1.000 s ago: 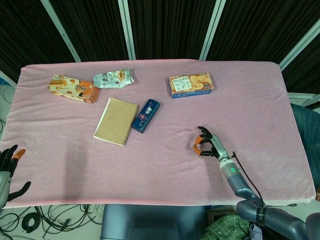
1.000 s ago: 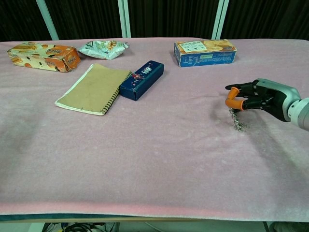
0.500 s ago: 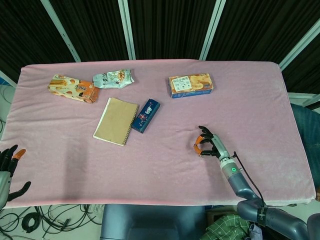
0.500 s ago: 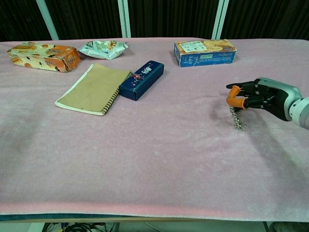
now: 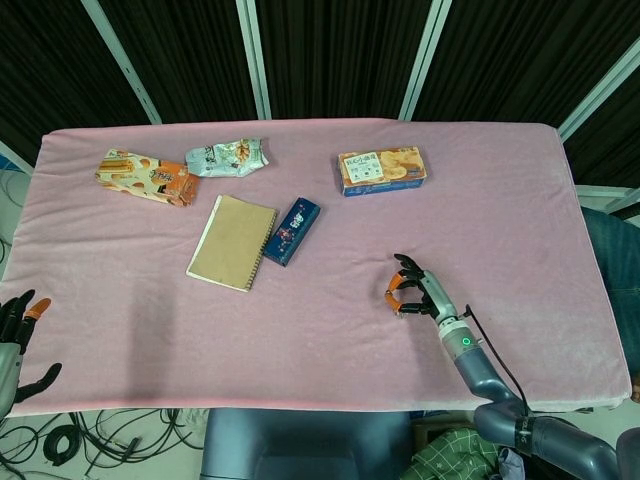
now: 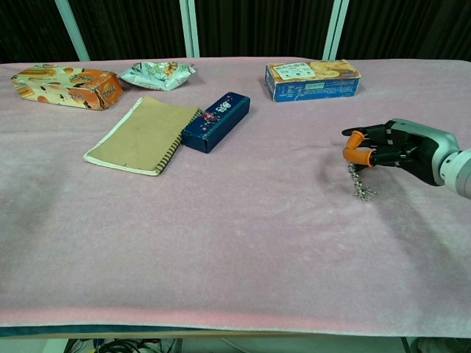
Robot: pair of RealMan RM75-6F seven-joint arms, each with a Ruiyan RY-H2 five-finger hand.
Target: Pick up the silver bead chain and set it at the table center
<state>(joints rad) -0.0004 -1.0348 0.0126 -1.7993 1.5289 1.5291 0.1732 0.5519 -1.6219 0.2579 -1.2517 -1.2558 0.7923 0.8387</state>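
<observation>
Chain (image 6: 359, 182) hung from the right hand (image 6: 394, 151), whose orange-tipped fingers (image 6: 356, 154) were pinched together on its top end; its lower end appeared to rest on the worktop (image 6: 235, 243) or just above it, at about four o'clock from the centre. The pinch looked slight, so the beads could slip out in a quick sideways carry. If dragged low, the dangling end might snag the pink cloth. The case (image 6: 215, 121) and notebook (image 6: 143, 134) lay at ten o'clock, side by side. The left hand (image 5: 15, 335) hung off the worktop's edge, fingers apart, holding nothing.
</observation>
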